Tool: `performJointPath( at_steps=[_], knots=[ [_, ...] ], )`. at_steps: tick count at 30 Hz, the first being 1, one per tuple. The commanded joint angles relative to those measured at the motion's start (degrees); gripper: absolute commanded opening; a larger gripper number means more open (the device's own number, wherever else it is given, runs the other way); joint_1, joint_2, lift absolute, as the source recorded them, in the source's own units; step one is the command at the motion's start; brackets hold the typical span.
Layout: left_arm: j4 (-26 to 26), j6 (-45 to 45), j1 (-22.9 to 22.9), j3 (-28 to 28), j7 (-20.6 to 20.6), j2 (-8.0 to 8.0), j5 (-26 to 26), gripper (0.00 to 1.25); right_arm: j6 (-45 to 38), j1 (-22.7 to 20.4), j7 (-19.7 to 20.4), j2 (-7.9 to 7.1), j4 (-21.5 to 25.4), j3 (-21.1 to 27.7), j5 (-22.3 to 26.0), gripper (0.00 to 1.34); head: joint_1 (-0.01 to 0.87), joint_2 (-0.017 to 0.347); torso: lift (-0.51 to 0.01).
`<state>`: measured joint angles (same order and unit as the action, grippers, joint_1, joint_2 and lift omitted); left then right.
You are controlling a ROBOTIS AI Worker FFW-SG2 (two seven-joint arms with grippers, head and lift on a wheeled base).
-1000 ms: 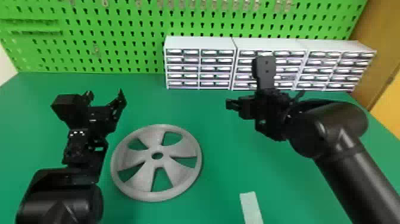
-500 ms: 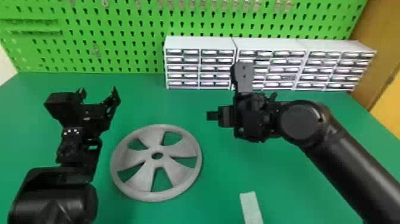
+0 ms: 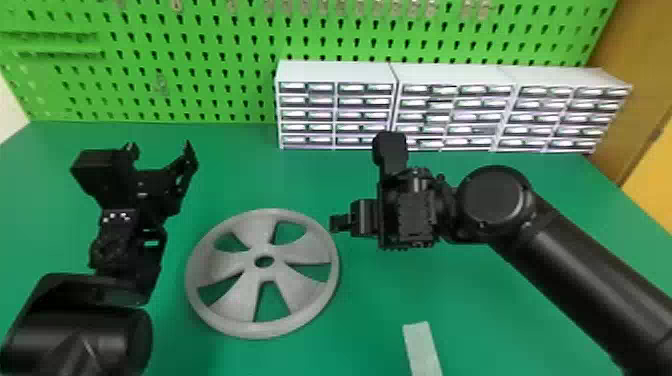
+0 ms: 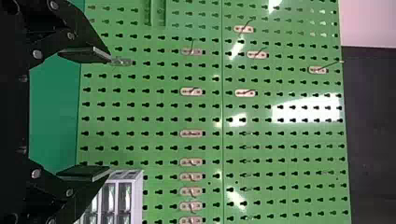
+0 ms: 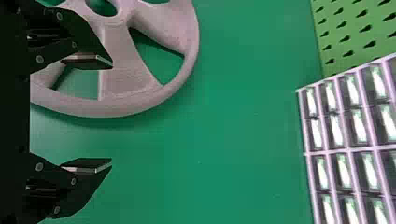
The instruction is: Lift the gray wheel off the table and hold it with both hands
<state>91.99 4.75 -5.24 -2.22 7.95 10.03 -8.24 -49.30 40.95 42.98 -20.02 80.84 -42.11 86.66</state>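
The gray wheel [image 3: 235,301] lies flat on the green table, with spoke-like arms around a small central hole. Up and left of it in the head view is my left gripper [image 3: 159,150], its fingers apart; in the left wrist view the left gripper [image 4: 98,114] faces the pegboard with nothing between its fingers. My right gripper [image 3: 336,223] is at the wheel's upper right side in the head view. In the right wrist view, the right gripper [image 5: 107,114] stands open, one finger over the wheel [image 5: 126,70] and the other over bare table.
White drawer cabinets [image 3: 335,72] line the back of the table [image 3: 240,175], before a green pegboard [image 3: 200,75] with small hooks. A pale strip [image 3: 421,345] lies at the front, right of the wheel. A brown and yellow panel stands at the far right.
My right gripper has moved left and toward the front, closer to the wheel. The left arm has shifted slightly left. The wheel has stayed where it was.
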Motion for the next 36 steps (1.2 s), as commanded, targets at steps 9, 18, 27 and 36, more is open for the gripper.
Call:
performJointPath(
  at_steps=[9,18,27,36],
  knots=[
    [1.09,-0.79,-0.56,-0.32,0.13,1.22,0.68,0.84,0.79,4.76,0.00,-0.89,-5.69,-6.75,11.34,0.82,0.711,0.015,-0.098],
    [1.53,-0.97,-1.09,-0.41,0.31,1.39,1.65,0.84,1.76,6.16,0.09,1.04,-8.86,-8.77,13.71,0.82,0.711,0.015,-0.098],
    [1.70,-1.05,-1.26,-0.59,0.40,1.57,1.91,0.84,2.55,6.08,0.09,2.71,-10.09,-9.39,13.27,0.82,0.711,0.015,-0.098],
    [2.23,-1.23,-1.26,-0.68,0.84,2.10,1.91,0.84,2.81,6.08,0.00,3.06,-10.79,-10.27,13.27,0.82,0.711,0.015,-0.098]
  ],
)
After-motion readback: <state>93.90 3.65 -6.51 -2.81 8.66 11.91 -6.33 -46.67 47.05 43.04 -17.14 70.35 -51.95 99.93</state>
